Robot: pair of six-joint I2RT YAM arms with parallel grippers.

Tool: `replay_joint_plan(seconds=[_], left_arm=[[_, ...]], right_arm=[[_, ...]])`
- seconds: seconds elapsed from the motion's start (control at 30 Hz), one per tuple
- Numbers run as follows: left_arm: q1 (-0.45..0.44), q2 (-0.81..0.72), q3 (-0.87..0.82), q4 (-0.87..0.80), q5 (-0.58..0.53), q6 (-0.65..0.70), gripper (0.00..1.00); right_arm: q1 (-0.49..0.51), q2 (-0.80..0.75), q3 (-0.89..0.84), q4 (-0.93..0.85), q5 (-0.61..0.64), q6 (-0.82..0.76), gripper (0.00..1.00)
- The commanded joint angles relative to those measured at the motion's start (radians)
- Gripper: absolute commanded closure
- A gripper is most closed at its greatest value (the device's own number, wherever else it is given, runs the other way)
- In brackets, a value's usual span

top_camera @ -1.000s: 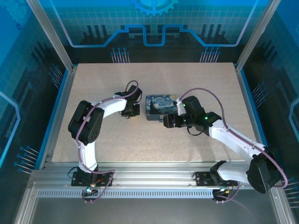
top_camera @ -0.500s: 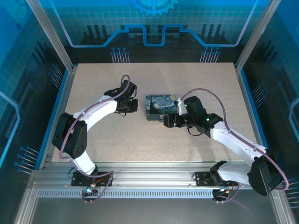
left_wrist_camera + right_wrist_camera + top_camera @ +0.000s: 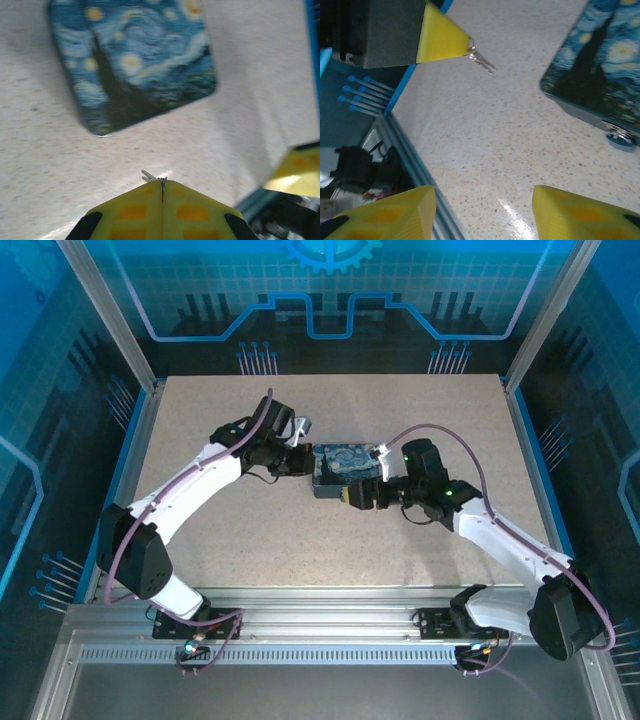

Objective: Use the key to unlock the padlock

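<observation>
Left jaws tight on key (image 3: pixel 151 176) near tin (image 3: pixel 135 60)

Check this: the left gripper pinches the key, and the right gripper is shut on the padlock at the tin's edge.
Wrong about the right gripper: it is open, jaws apart, holding nothing, as the right wrist view shows. The left gripper does pinch the key, and the padlock sits at the tin's edge.
</observation>
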Motion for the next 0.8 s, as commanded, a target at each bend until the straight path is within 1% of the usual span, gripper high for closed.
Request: replay_joint_plan(seconds=[0.0,0.07,0.23,0.47,0.67,0.7,0.77], left_arm=[[-0.02,-0.023,0.065,-0.049,0.198,0.035,1.0],[-0.031,-0.019,0.093,-0.06,0.247,0.047,1.0],[-0.07,0.001,0.167,-0.127,0.298,0.098,1.0],[-0.092,0.009,0.199,-0.155,0.326,0.115,1.0],[-0.094,0.018,0.207,-0.16,0.335,0.118,1.0],[-0.095,0.018,0.205,-0.158,0.338,0.117,1.0],[-0.095,0.018,0.205,-0.154,0.338,0.114,1.0]], right_arm=[[-0.02,0.005,0.048,0.016,-0.136,-0.104,0.39],[-0.021,0.011,0.085,0.001,-0.141,-0.132,0.35],[-0.032,0.022,0.123,0.001,-0.163,-0.173,0.34],[-0.035,0.053,0.179,-0.037,-0.202,-0.212,0.41],[-0.035,0.049,0.207,-0.074,-0.214,-0.237,0.53],[-0.036,0.047,0.209,-0.08,-0.218,-0.243,0.56],[-0.035,0.049,0.212,-0.086,-0.225,-0.246,0.57]])
